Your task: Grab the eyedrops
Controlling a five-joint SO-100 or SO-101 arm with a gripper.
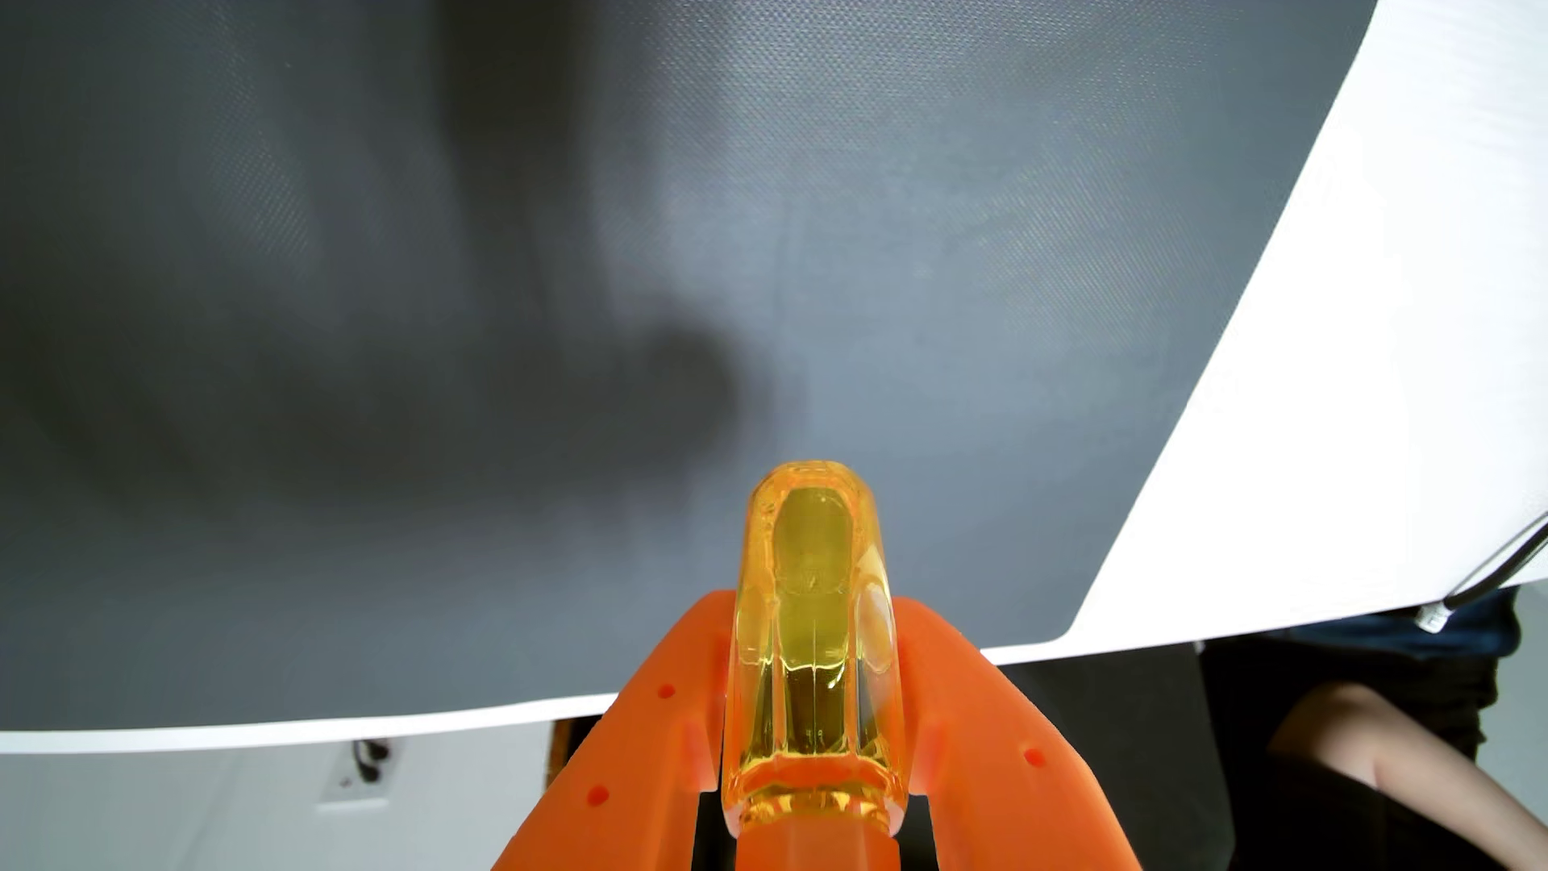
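In the wrist view, the eyedrops [811, 636] are a small clear yellow-orange bottle with amber liquid inside. It sits between my two orange fingers [988, 737] and points away from the camera. My gripper [811, 662] is shut on the bottle, which is lifted above a dark grey mat [503, 293]. A soft shadow of the arm and bottle lies on the mat to the left of centre.
The grey mat lies on a white table [1382, 335], whose edge runs along the bottom and right. A cable [1491, 578] crosses the right edge. A person's limb [1407, 754] shows below the table at the lower right.
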